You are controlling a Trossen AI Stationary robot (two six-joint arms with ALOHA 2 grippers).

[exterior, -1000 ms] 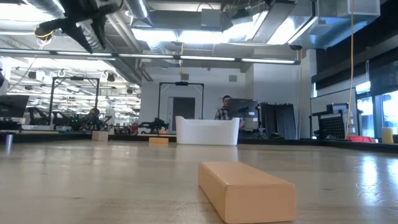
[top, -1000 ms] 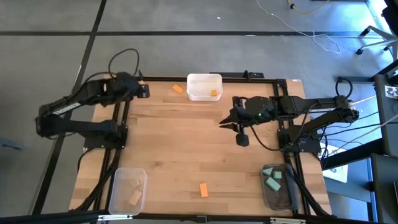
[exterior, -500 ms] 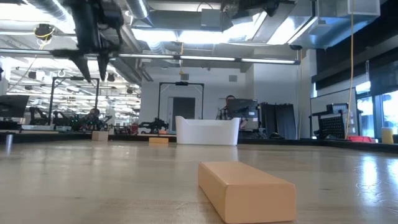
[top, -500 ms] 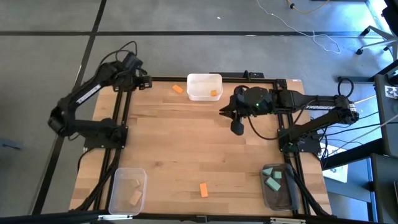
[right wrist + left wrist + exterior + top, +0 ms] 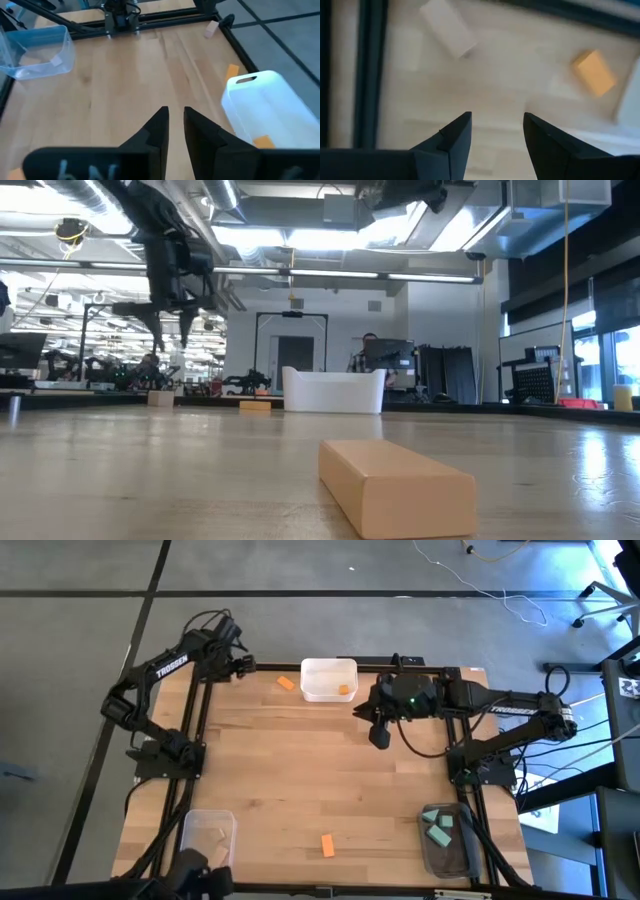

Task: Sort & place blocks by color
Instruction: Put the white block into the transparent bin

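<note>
1. Blocks are nearly sorted: one orange bar (image 5: 327, 845) lies loose on the near part of the table, well apart from both grippers, and so probably awaits a later pick.
2. Teal blocks (image 5: 440, 829) sit together in the bin (image 5: 449, 852) at the near right corner, behind the right gripper; tan pieces (image 5: 217, 857) lie in the clear bin (image 5: 203, 845) at the near left corner.
3. Right gripper (image 5: 380, 738) hangs above the table just beside the white bin (image 5: 328, 679), its fingers (image 5: 155, 131) almost closed with a narrow gap and nothing between them; by my reading it is still moving.
4. White bin holds an orange block (image 5: 344, 690), which marks it as the orange destination.
5. Left gripper (image 5: 240, 664) reaches over the far left edge, fingers (image 5: 452, 140) spread apart and empty, with a loose orange block (image 5: 593, 73) ahead of it and just beside the white bin; the open jaws suit a coming grasp.
6. Pale tan block (image 5: 448, 27) lies farther ahead, near the table frame (image 5: 367, 70).
</note>
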